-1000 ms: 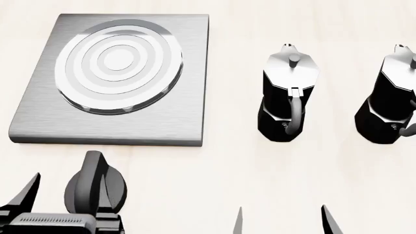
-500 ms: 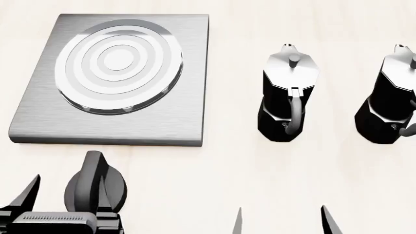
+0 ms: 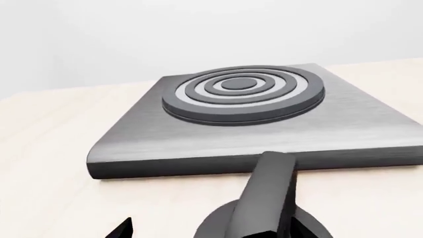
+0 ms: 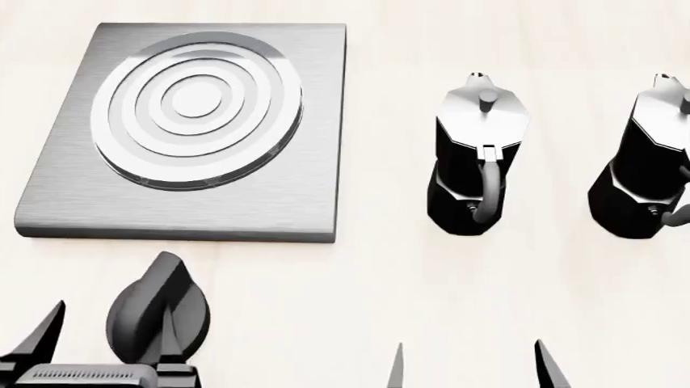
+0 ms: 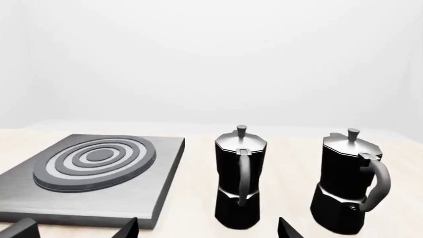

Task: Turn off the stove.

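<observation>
The stove (image 4: 286, 190) is a brushed-grey slab with a ringed burner (image 4: 197, 109) at the left of the head view. Its black knob (image 4: 160, 311) sits apart on the table in front of the slab, with its ridge tilted to the right. My left gripper (image 4: 108, 339) stands open around the knob. One fingertip (image 4: 170, 331) lies against the knob and the other is well clear of it. In the left wrist view the knob (image 3: 268, 196) rises between the jaws of my left gripper (image 3: 215, 230), before the stove (image 3: 198, 144). My right gripper (image 4: 470, 368) is open and empty.
Two black-and-silver moka pots (image 4: 480, 162) (image 4: 647, 162) stand upright to the right of the stove, handles toward me. In the right wrist view the pots (image 5: 239, 178) (image 5: 347, 183) stand just beyond my right gripper (image 5: 206, 230). Pale tabletop (image 4: 377, 275) lies between stove and pots.
The knob's ridge has turned from upright to leaning right. My left gripper has dropped slightly lower in the head view. The right arm has not moved.
</observation>
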You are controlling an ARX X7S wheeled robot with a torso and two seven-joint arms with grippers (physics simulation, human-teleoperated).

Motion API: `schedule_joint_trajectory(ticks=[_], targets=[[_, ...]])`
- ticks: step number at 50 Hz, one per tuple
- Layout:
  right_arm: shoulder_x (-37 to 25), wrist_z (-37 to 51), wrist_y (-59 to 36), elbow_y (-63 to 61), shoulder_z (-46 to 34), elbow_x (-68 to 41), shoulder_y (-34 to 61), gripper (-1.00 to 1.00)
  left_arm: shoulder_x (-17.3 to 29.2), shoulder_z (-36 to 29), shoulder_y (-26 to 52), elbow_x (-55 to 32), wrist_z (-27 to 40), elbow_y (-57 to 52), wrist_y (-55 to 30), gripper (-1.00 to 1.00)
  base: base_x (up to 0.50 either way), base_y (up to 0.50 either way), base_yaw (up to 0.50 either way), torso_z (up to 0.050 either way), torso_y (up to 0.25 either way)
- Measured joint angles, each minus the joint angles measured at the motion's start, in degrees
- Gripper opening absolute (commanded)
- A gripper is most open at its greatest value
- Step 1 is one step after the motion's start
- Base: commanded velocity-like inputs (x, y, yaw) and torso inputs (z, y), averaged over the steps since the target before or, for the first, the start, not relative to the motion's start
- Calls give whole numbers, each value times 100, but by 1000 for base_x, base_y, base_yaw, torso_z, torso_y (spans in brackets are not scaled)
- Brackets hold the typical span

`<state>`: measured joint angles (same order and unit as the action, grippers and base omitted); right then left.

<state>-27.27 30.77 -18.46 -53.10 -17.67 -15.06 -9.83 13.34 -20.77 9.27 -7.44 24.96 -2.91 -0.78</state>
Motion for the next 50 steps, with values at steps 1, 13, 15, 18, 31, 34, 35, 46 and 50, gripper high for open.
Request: schedule_joint_trajectory(ticks=[1,13,15,18,31,34,35,46,50], targets=[[-2,2,-1,0,-1,-3,2,100,4,0,-13,-8,2,-15,-3,100,0,0,0,0,0],[-22,25,-2,10,-19,-29,24,100,51,11,-148,-83,21,-156,-9,100,0,0,0,0,0],[-26,29,-2,10,-23,-31,26,100,60,13,-173,-91,29,-178,-9,100,0,0,0,0,0],[-32,36,-2,7,-28,-36,28,100,74,17,-208,-102,43,-213,-10,100,0,0,0,0,0],[-55,72,-14,-7,-53,-57,37,100,124,46,-345,-136,127,-349,-33,100,0,0,0,0,0],[-61,81,-15,-8,-60,-58,40,100,133,55,-370,-140,148,-368,-32,100,0,0,0,0,-5],[-62,83,-16,-9,-62,-59,41,100,136,58,-378,-140,156,-378,-32,100,0,0,0,0,0],[-85,122,-20,-41,-80,-66,40,100,193,153,-473,-186,284,-427,-45,100,0,0,0,0,0],[-92,132,-19,-41,-89,-69,43,100,230,238,-494,-231,360,-409,-67,100,0,0,0,0,0]])
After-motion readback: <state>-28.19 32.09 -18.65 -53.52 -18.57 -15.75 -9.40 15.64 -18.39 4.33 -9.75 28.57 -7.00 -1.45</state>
